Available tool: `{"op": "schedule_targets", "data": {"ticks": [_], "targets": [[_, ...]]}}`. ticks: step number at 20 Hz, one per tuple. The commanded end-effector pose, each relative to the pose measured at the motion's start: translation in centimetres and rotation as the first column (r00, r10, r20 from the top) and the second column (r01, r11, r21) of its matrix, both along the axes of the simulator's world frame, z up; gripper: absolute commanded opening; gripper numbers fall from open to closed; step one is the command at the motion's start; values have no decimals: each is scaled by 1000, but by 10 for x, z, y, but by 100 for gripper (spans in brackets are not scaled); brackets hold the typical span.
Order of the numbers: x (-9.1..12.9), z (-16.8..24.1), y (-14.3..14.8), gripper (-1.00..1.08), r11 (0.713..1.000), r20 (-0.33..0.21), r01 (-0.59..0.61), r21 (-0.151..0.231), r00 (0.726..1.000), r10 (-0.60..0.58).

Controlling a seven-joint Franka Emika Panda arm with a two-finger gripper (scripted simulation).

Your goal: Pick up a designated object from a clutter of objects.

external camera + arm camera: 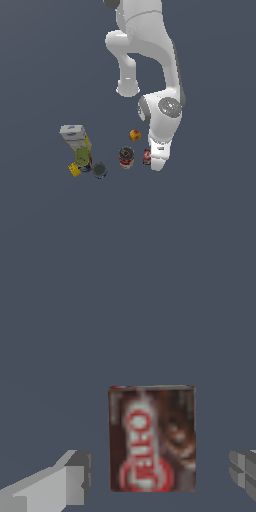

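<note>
Wrist view is giving the clearest read here: the brown box [152, 438] is lying flat on the grey bench [125, 316], lettered face up, and it's sitting right between the two fingertips [75, 476], with bare bench showing on either side. So the jaws are standing wide open and aren't touching anything yet.

Over in the exterior view the gripper [157, 161] is hanging low over the bench, and the brown box [146, 157] is peeking out just beside it, on the exterior view's left of the hand. The red-white can [126, 157] is standing near it, the round fruit [135, 135] is a bit behind, and the carton [74, 135] with the yellow box [75, 170], greenish can [82, 156] and dark grey can [100, 170] is sitting well apart, further to that view's left.

I'm reading this as the pre-grasp lineup, with the pick itself not started. Next move is probably calling for a straight drop until the fingertips are flanking the box's sides, then a squeeze and a lift. The red-white can looks like it's clear of the closing path.
</note>
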State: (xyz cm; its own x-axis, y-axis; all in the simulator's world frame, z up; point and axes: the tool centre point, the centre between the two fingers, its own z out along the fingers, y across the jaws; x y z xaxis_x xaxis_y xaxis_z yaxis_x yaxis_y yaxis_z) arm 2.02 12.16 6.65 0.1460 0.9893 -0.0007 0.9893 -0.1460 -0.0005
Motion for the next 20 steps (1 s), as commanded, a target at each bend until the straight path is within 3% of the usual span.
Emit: {"op": "schedule_targets", "data": {"ticks": [1, 19, 20], "targets": [[0, 0, 0, 100, 1000, 0, 0, 0, 1000, 0], [0, -51, 0, 100, 1000, 0, -5, 0, 1000, 5], [0, -51, 0, -100, 1000, 0, -5, 0, 1000, 5]]}}
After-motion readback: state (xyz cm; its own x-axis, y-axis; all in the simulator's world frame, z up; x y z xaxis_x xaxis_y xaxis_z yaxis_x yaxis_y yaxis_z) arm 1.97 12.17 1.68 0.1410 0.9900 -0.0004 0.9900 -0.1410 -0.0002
